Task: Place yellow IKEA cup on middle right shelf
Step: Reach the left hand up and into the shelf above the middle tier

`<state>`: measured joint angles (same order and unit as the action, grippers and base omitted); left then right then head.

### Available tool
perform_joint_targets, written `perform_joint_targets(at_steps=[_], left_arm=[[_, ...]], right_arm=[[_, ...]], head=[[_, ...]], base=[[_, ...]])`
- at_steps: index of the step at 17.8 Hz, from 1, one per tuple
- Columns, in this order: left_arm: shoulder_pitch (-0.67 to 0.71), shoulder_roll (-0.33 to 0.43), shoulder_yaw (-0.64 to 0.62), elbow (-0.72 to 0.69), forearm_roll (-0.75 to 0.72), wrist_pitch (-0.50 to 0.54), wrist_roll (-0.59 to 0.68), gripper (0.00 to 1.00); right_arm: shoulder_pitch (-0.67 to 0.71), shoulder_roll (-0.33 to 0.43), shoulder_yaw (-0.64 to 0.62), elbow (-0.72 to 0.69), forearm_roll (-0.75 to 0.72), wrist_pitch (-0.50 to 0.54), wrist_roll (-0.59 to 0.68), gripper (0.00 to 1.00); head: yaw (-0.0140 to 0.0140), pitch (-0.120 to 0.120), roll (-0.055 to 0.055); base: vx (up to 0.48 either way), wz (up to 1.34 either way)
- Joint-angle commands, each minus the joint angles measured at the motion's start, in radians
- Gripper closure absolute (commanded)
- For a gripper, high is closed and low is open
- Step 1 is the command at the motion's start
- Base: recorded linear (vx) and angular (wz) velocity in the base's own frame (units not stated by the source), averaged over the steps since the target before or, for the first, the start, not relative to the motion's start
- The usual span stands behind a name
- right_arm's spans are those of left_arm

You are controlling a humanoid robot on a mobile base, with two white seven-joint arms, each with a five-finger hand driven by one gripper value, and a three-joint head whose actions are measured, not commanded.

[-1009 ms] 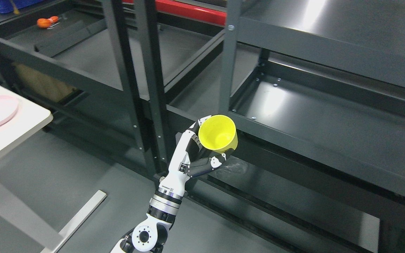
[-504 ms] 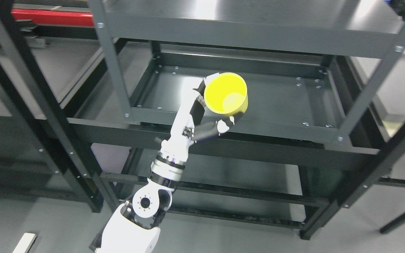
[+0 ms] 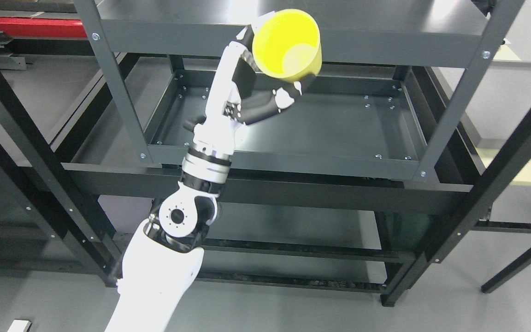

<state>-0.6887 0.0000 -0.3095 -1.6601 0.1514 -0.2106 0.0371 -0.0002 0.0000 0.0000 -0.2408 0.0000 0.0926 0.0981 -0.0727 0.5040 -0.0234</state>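
Note:
My left hand (image 3: pixel 270 78) is shut on the yellow cup (image 3: pixel 287 44), its fingers wrapped round the cup's outside. The cup is tilted, its open mouth facing the camera. I hold it high in front of the dark metal shelf rack, level with the front rail of the upper shelf (image 3: pixel 385 41). The shelf below it (image 3: pixel 339 124) is a dark tray with nothing on it. My white left arm (image 3: pixel 201 175) rises from the lower left. My right hand is out of view.
Rack uprights stand at the left (image 3: pixel 109 87) and right (image 3: pixel 468 92) of the shelf bay. A second rack (image 3: pixel 26 152) stands to the left, with a red bar (image 3: pixel 30 27) behind it. A pale table edge (image 3: pixel 528 166) shows at the right.
My left arm has raised the cup from the level of the middle shelf's front edge up to the upper shelf's rail. The camera has also shifted, so the whole rack sits differently in view.

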Motion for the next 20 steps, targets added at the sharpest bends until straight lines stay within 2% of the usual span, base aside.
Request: perform_joint_targets(at_steps=[1,3,4,7,10,12,15,17,20], left_arm=[[-0.182,0.017,0.110,-0.020,-0.007,0.060,0.010,0.99],[-0.231,0.017,0.112,0.008,-0.007,0.105,0.065,0.99],[-0.264,0.017,0.109,0.040,-0.007,0.147,0.134,1.00],[-0.345,0.017,0.107,0.169,-0.001,0.307,0.341,1.00],[-0.446,0.017,0.107,0.301,0.042,0.459,0.432,1.00],[-0.514,0.017,0.105,0.390,0.184,0.577,0.499,1.00],[-0.578,0.017,0.077,0.462,0.391,0.683,0.538,1.00],[-0.603,0.017,0.018,0.500,0.460,0.718,0.547,1.00],[-0.630,0.017,-0.057,0.560,0.581,0.718,0.552,1.00]], right_arm=[[0.011,-0.017,0.017,0.000,-0.025,-0.001,-0.215,0.01],[0.011,-0.017,0.017,0.000,-0.025,-0.001,-0.215,0.01],[0.011,-0.017,0.017,0.000,-0.025,-0.001,-0.215,0.01],[0.011,-0.017,0.017,0.000,-0.025,-0.001,-0.215,0.01],[0.011,-0.017,0.017,0.000,-0.025,-0.001,-0.215,0.01],[0.011,-0.017,0.017,0.000,-0.025,-0.001,-0.215,0.01],[0.011,-0.017,0.017,0.000,-0.025,-0.001,-0.215,0.01],[0.011,-0.017,0.017,0.000,-0.025,-0.001,-0.215,0.01],[0.011,-0.017,0.017,0.000,-0.025,-0.001,-0.215,0.01]], head=[[0.0000,0.000,0.000],[0.0000,0.000,0.000],[0.0000,0.000,0.000],[0.0000,0.000,0.000],[0.0000,0.000,0.000],[0.0000,0.000,0.000],[0.0000,0.000,0.000],[0.0000,0.000,0.000],[0.0000,0.000,0.000]], base=[[0.069,0.13],[0.082,0.11],[0.096,0.09],[0.094,-0.13],[0.096,-0.27],[0.102,-0.22],[0.096,-0.14],[0.097,-0.05],[0.095,0.02]])
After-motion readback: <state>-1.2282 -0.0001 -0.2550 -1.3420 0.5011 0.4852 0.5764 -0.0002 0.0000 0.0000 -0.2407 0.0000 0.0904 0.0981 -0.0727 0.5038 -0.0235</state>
